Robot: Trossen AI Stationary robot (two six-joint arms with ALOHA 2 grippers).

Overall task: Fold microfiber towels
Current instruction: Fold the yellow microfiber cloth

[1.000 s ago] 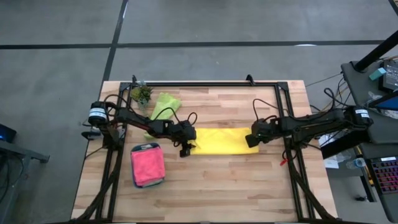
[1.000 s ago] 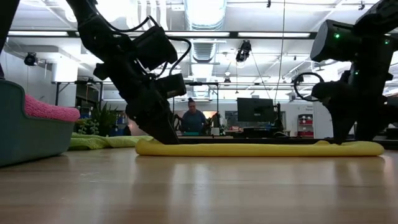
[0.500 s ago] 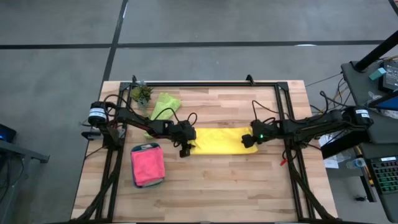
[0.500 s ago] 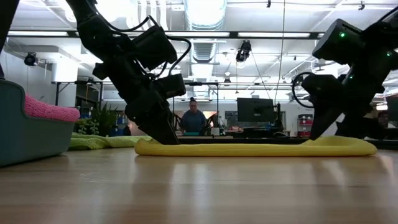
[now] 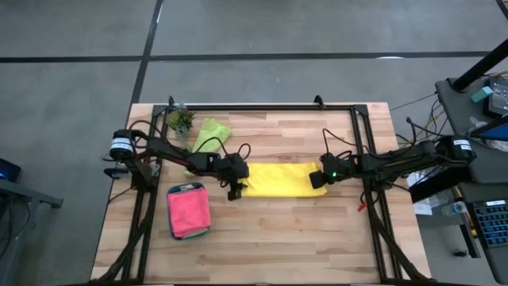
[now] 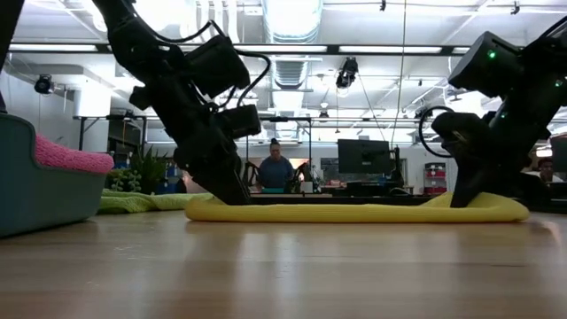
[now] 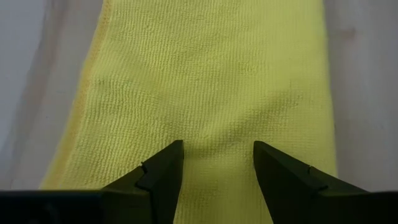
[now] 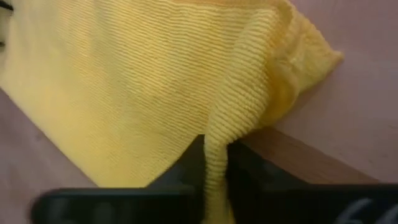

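Wood table (image 5: 270,230) w/ yellow towel (image 5: 279,179) flat mid-table btwn both arms. Right gripper (image 8: 216,163) pinched on its end fold, left gripper (image 7: 217,163) spread, pressing other end. Imo lift right end slow, keep edges lined up

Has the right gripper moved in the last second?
Yes. The right gripper slid left, away from the table frame's right rail, bunching the yellow towel.
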